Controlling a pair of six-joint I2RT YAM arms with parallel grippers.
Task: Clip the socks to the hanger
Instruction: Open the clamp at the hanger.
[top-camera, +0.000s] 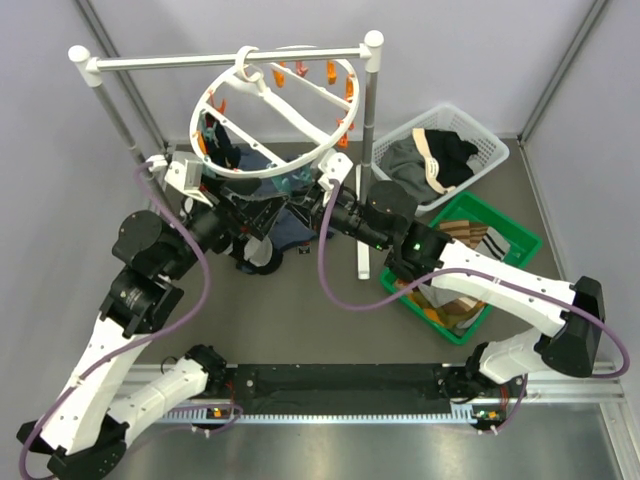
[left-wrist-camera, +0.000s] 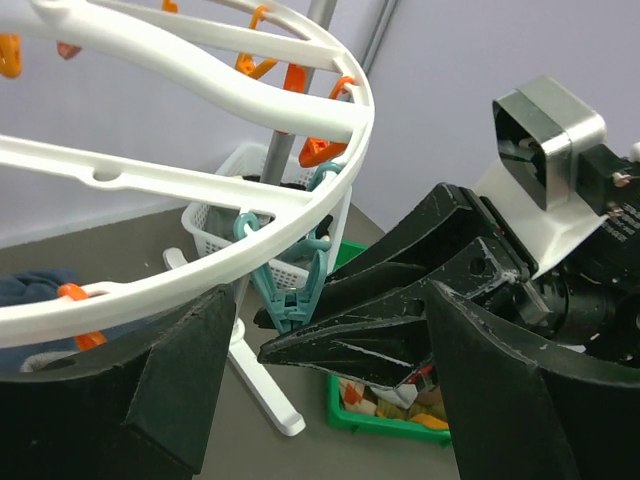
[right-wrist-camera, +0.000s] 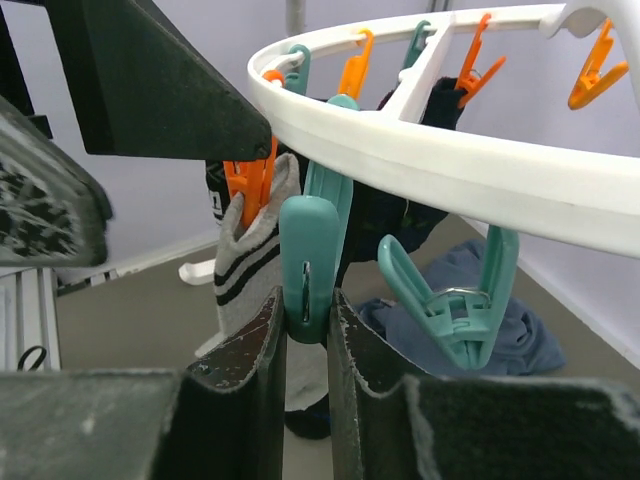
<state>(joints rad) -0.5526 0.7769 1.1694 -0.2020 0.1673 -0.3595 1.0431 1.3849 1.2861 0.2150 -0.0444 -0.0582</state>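
The hanger (top-camera: 270, 110) is a round white ring hung from the rack's bar, and its rim crosses the right wrist view (right-wrist-camera: 420, 165) and the left wrist view (left-wrist-camera: 200, 190). My right gripper (right-wrist-camera: 305, 300) is shut on a teal clip (right-wrist-camera: 308, 260) under the rim. A light grey sock with black stripes (right-wrist-camera: 245, 270) hangs from an orange clip (right-wrist-camera: 250, 185) just left of it. Dark socks (top-camera: 220, 140) hang at the ring's left side. My left gripper (left-wrist-camera: 332, 300) is open and empty, its jaws wide apart around the right gripper's fingers (left-wrist-camera: 370, 335) and the teal clip (left-wrist-camera: 295, 285).
The white rack (top-camera: 230, 58) stands at the back, with a post (top-camera: 366, 150) beside the ring. A blue-grey garment (right-wrist-camera: 500, 335) lies on the table below the hanger. A white basket (top-camera: 492, 150) of clothes and a green bin (top-camera: 522, 238) sit to the right.
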